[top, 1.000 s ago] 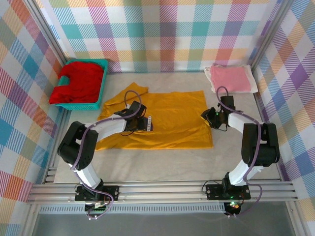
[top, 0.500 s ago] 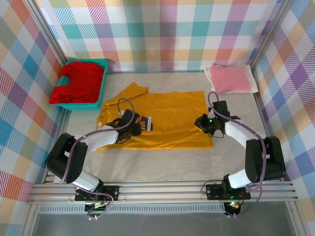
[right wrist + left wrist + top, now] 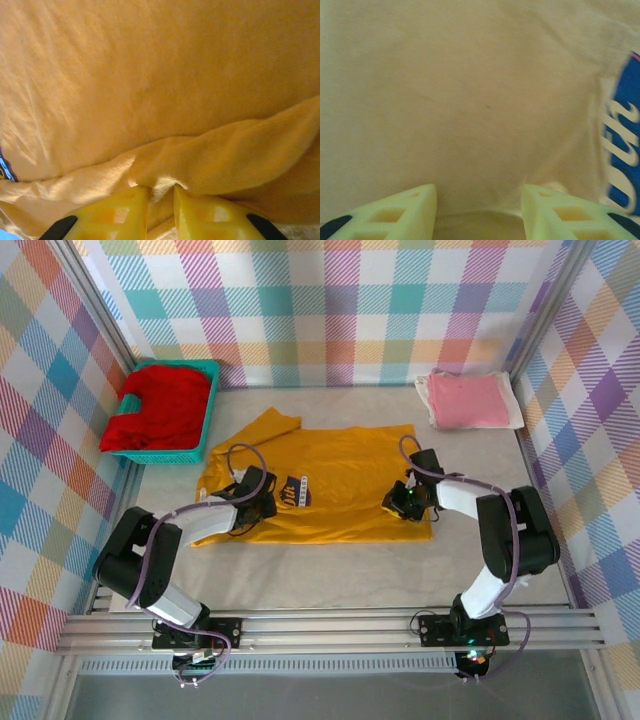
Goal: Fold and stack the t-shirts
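Shirts sit in three places: the yellow shirt [image 3: 350, 475] lies spread mid-table [image 3: 330, 575], its long axis running left to right. The pink shirt [image 3: 468, 400] is folded at the far right corner and the red shirt [image 3: 160, 405] is at the far left. The right claw [image 3: 396, 505] is on the yellow shirt's right end by the near hem, clenched on a raised fold. The left claw [image 3: 264, 502] is on the left half beside the print, jaws apart over bunched cloth; I can't tell whether it grips. Bare table runs along the near edge.
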Robot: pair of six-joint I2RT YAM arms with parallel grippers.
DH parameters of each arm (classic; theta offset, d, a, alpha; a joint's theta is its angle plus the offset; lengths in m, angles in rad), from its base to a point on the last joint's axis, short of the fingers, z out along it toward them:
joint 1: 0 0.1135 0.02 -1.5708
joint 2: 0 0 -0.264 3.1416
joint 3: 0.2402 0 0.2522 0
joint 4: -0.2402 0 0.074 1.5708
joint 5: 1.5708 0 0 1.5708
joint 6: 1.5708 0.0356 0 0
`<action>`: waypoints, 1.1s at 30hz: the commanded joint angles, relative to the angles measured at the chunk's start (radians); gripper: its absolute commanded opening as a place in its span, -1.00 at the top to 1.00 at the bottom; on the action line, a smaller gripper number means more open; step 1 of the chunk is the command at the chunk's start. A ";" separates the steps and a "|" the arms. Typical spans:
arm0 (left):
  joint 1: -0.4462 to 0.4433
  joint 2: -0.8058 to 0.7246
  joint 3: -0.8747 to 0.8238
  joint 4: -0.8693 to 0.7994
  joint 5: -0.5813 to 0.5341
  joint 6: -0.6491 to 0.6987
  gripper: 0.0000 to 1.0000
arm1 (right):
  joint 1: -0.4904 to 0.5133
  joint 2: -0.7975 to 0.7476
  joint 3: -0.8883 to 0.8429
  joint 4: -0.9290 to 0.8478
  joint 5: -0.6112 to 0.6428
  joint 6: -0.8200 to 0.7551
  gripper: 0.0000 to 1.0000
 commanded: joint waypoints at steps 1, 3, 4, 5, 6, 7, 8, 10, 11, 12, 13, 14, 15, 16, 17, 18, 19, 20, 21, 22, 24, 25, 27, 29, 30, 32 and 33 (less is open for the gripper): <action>0.054 0.027 0.028 -0.002 -0.041 -0.016 0.03 | 0.000 0.027 0.036 0.030 0.070 0.035 0.52; 0.095 0.043 0.020 0.016 -0.028 -0.008 0.03 | -0.019 0.037 0.028 0.036 0.074 0.055 0.47; 0.122 0.055 0.019 0.018 -0.019 -0.011 0.03 | -0.026 0.038 0.022 0.033 0.080 0.062 0.45; 0.143 0.060 0.016 0.018 -0.011 -0.017 0.03 | -0.032 0.036 0.016 0.027 0.091 0.071 0.45; 0.168 0.065 0.012 0.018 0.003 -0.026 0.03 | -0.040 0.030 0.003 0.021 0.097 0.078 0.45; 0.187 0.066 0.009 0.018 0.025 -0.034 0.03 | -0.048 0.020 -0.011 0.019 0.096 0.080 0.45; 0.195 0.064 0.008 0.017 0.044 -0.035 0.02 | -0.052 0.009 -0.026 0.016 0.096 0.079 0.44; 0.190 0.056 0.008 -0.002 0.073 -0.028 0.01 | -0.056 -0.028 -0.069 0.002 0.100 0.079 0.44; 0.180 0.053 0.004 -0.011 0.084 -0.028 0.01 | -0.056 -0.052 -0.096 0.003 0.102 0.078 0.43; 0.172 0.051 0.001 -0.019 0.098 -0.028 0.01 | -0.056 -0.071 -0.119 0.002 0.103 0.079 0.43; 0.158 0.052 -0.003 -0.030 0.120 -0.028 0.01 | -0.056 -0.091 -0.144 -0.001 0.106 0.080 0.43; 0.138 0.051 -0.009 -0.035 0.136 -0.032 0.01 | -0.056 -0.110 -0.169 -0.004 0.106 0.081 0.43; 0.110 0.048 -0.017 -0.037 0.137 -0.037 0.00 | -0.056 -0.127 -0.189 -0.004 0.105 0.084 0.43; 0.075 0.043 -0.027 -0.042 0.137 -0.052 0.00 | -0.056 -0.147 -0.213 0.004 0.098 0.086 0.43; 0.047 0.037 -0.040 -0.048 0.138 -0.078 0.00 | -0.056 -0.170 -0.234 0.000 0.094 0.098 0.43; 0.026 0.029 -0.058 -0.045 0.144 -0.105 0.00 | -0.057 -0.191 -0.249 -0.011 0.096 0.108 0.43; 0.004 0.014 -0.083 -0.036 0.150 -0.138 0.00 | -0.057 -0.219 -0.262 -0.028 0.105 0.115 0.42; -0.013 -0.001 -0.104 -0.034 0.147 -0.169 0.00 | -0.058 -0.246 -0.269 -0.054 0.123 0.126 0.42; -0.033 -0.022 -0.124 -0.033 0.144 -0.200 0.00 | -0.060 -0.286 -0.281 -0.078 0.143 0.132 0.41; -0.053 -0.043 -0.139 -0.037 0.137 -0.217 0.00 | -0.066 -0.321 -0.287 -0.113 0.172 0.144 0.41; -0.081 -0.077 -0.143 -0.077 0.095 -0.230 0.00 | -0.079 -0.374 -0.293 -0.148 0.216 0.130 0.39; -0.083 -0.091 -0.140 -0.096 0.085 -0.229 0.00 | -0.092 -0.393 -0.290 -0.161 0.224 0.120 0.38; -0.083 -0.118 -0.117 -0.164 0.041 -0.217 -0.01 | -0.115 -0.410 -0.272 -0.179 0.231 0.093 0.37; -0.078 -0.137 -0.084 -0.214 -0.008 -0.204 0.00 | -0.127 -0.403 -0.237 -0.195 0.231 0.067 0.35; -0.072 -0.144 -0.062 -0.248 -0.034 -0.200 0.00 | -0.131 -0.395 -0.217 -0.197 0.221 0.051 0.34; -0.067 -0.168 -0.004 -0.291 -0.077 -0.170 0.00 | -0.132 -0.383 -0.167 -0.204 0.204 0.024 0.29; -0.064 -0.188 0.035 -0.303 -0.098 -0.142 -0.01 | -0.132 -0.381 -0.136 -0.213 0.198 0.013 0.28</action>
